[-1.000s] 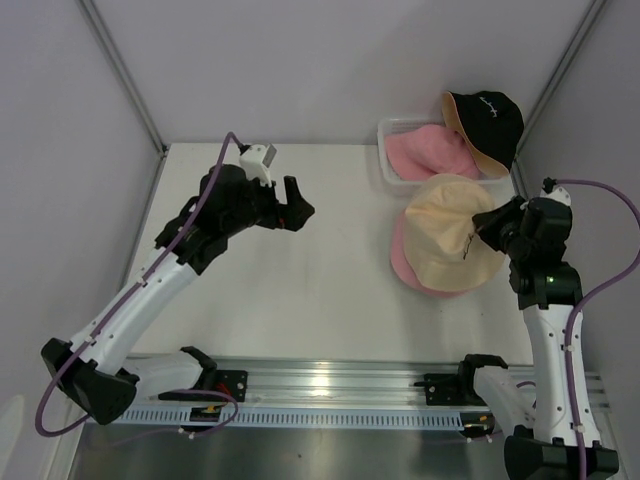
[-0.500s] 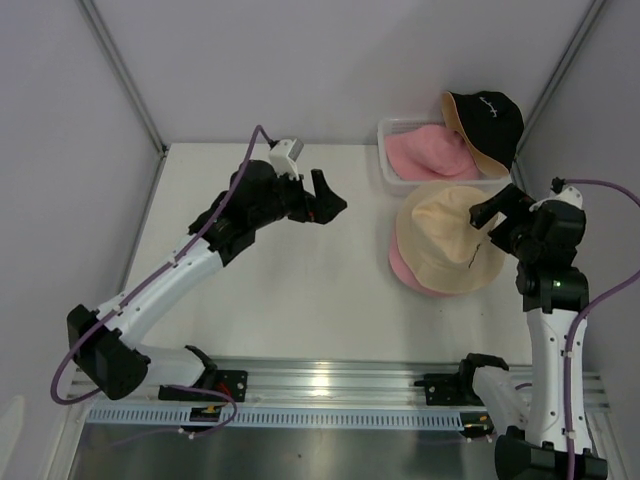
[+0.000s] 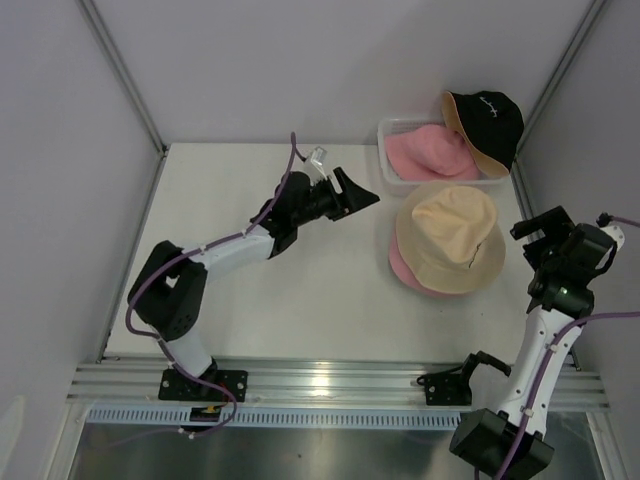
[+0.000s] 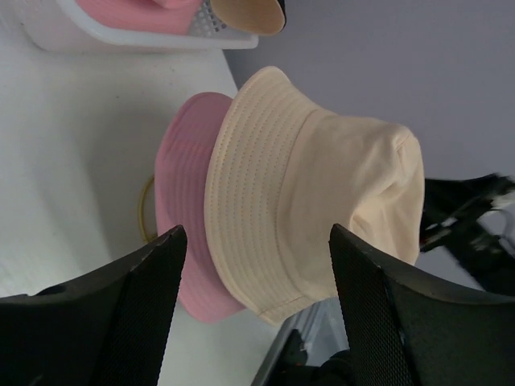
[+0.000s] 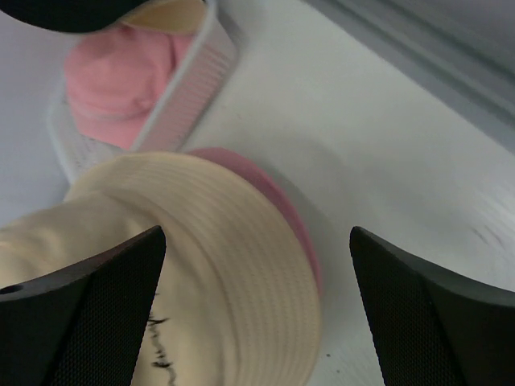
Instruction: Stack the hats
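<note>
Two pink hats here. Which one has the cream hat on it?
The pink hat on the table, only its brim showing under the cream hat. The other pink hat lies in the clear bin.

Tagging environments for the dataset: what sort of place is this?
Probably a lab robot workcell, not a home or shop. Plain grey wall panels in metal framing enclose a white table, and two arms are mounted on an aluminium rail. The hats look like test props.
</note>
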You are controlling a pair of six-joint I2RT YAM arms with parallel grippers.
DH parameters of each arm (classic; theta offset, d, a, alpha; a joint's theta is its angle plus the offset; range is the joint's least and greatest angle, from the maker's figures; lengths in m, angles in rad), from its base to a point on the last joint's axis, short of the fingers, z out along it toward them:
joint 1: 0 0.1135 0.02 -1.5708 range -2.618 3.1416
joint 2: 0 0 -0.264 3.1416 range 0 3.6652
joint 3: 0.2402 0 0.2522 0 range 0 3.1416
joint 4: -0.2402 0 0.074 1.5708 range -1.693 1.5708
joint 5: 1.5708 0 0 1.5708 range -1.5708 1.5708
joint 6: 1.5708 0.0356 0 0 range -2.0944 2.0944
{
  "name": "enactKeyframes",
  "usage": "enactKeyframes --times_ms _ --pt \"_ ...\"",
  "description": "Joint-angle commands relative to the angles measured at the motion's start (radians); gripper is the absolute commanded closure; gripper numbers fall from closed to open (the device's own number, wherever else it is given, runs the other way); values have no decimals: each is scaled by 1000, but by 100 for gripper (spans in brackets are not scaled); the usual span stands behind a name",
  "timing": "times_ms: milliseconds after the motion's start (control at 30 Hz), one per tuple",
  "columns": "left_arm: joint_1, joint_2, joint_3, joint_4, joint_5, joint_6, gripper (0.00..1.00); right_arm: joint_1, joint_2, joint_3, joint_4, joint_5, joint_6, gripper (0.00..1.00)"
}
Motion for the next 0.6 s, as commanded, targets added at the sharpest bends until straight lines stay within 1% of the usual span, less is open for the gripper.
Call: enactKeyframes --times_ms 0,133,233,433,567 --pt "-10 43 -44 314 16 -194 26 -30 -6 -103 91 -63 102 1" --pt "-22 113 -29 376 7 -248 29 -31 -48 -277 227 -54 163 1" --pt "-42 162 5 388 10 -261 29 -31 -87 -337 301 -66 182 3" --pt "-70 234 13 391 -12 -273 28 -33 -58 -378 384 -109 164 5" --pt "-77 278 10 440 -12 -300 28 -33 -41 -384 424 -137 154 9"
